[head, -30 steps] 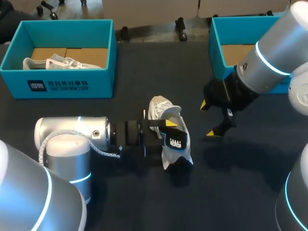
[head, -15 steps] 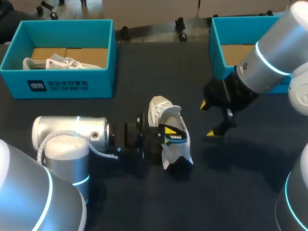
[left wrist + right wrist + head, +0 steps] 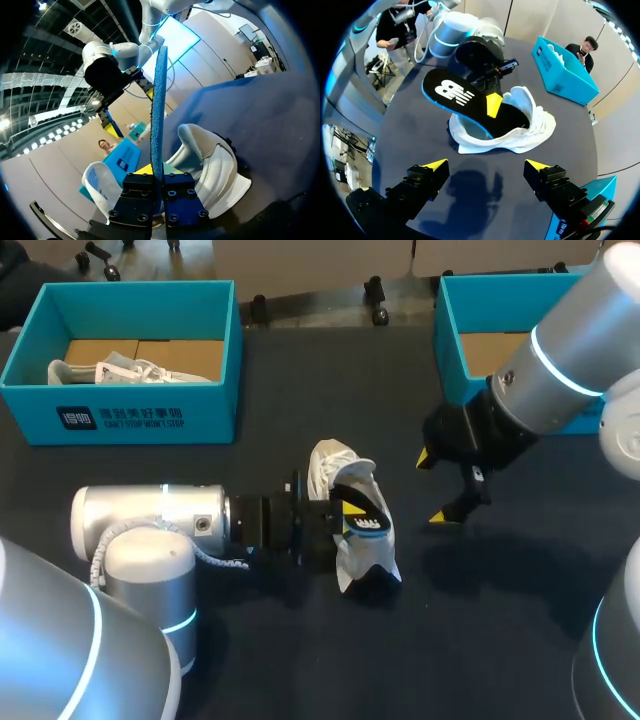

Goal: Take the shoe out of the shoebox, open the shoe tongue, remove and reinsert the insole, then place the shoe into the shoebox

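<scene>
The white sneaker (image 3: 327, 464) sits on the table (image 3: 300, 640). The left end effector (image 3: 343, 513) clamps the black insole (image 3: 465, 97) by its flat faces, one end inside the shoe, likely to steer it. The right end effector (image 3: 433, 488) hangs beside the shoe, fingers spread and empty.

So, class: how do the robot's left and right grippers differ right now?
The left gripper is shut on the black insole; the right gripper is open and holds nothing. The left sits right at the white shoe; the right hangs apart from it. Both have yellow tips.
</scene>
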{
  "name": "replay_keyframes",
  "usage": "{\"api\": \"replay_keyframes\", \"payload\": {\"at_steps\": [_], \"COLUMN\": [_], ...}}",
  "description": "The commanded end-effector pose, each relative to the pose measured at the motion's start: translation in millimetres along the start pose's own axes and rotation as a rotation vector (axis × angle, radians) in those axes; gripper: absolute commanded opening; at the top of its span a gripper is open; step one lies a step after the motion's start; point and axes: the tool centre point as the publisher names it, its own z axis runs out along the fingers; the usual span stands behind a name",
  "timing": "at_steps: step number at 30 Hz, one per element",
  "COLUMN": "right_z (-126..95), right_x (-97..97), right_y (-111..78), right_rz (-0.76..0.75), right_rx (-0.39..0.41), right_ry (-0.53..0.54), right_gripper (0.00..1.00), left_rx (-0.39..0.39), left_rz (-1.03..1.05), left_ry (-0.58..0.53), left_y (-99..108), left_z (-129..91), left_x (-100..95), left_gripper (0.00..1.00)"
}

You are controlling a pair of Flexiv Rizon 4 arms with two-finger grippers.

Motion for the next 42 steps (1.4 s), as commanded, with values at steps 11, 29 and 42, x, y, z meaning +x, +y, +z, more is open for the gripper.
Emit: {"api": "replay_keyframes", "payload": {"at_steps": [11,29,42], "right_z": [1,1,1], "right_x": [0.3,0.3,0.3], "right_y": [0.7,0.7,0.7], "right_rz": [0.001,0.001,0.001], "right_rx": [0.003,0.003,0.003], "right_ry": [-0.001,-0.001,-0.001], "right_gripper": [1.0,1.0,1.0], "left_rx": [0.035,0.002,-0.028], "left_rz": [-0.057,-0.002,0.002], "left_ry": [0.008,0.063,0.062], "left_y": [-28,-5,-5], "left_z": [-2,12,7], "left_x": [-6.9,2.4,-0.5], "left_gripper": [0.39,0.0,0.19]}}
